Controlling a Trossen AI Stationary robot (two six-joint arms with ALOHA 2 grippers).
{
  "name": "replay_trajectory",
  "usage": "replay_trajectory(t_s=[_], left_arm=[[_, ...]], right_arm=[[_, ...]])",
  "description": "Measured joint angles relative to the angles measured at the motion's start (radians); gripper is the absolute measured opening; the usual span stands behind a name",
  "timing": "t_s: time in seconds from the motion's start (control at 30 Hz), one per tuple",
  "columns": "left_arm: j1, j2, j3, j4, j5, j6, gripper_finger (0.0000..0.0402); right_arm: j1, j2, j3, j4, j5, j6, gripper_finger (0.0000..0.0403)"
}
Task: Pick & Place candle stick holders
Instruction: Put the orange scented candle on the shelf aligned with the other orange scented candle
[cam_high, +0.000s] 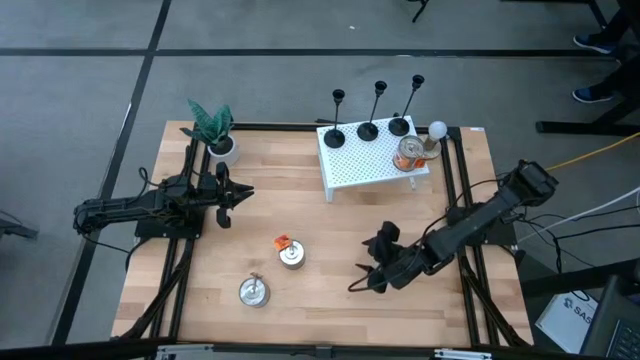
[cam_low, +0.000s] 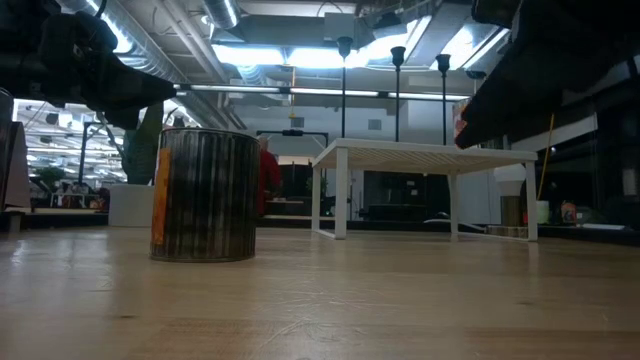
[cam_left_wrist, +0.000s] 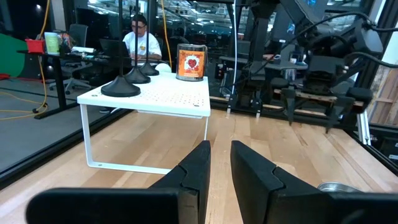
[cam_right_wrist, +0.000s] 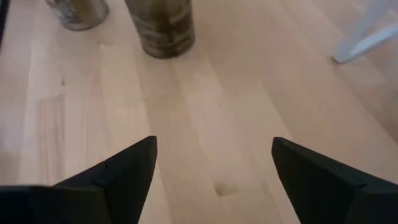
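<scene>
Three black candle stick holders stand upright in a row on their round bases on top of a white perforated rack at the table's far right. In the left wrist view their bases sit at the rack's left edge. My right gripper hangs open over bare wood in the table's near right part, well short of the rack; nothing lies between its fingers. My left gripper waits at the table's left, level and shut, with nothing in it.
A red-labelled can shares the rack with the holders; a white ball stands beside the rack. Two metal cans stand on the table's near middle. A potted plant is at the far left corner. A person sits beyond the table.
</scene>
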Motion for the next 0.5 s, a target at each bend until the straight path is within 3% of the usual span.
replay_trajectory(t_s=[0.23,0.5], left_arm=[[0.0,0.0,0.0,0.0,0.0,0.0,0.0059],[0.0,0.0,0.0,0.0,0.0,0.0,0.0059]], right_arm=[[0.042,0.121,0.0,0.158,0.1,-0.048,0.0324],[0.057,0.247,0.007,0.335,0.095,-0.093,0.0324]])
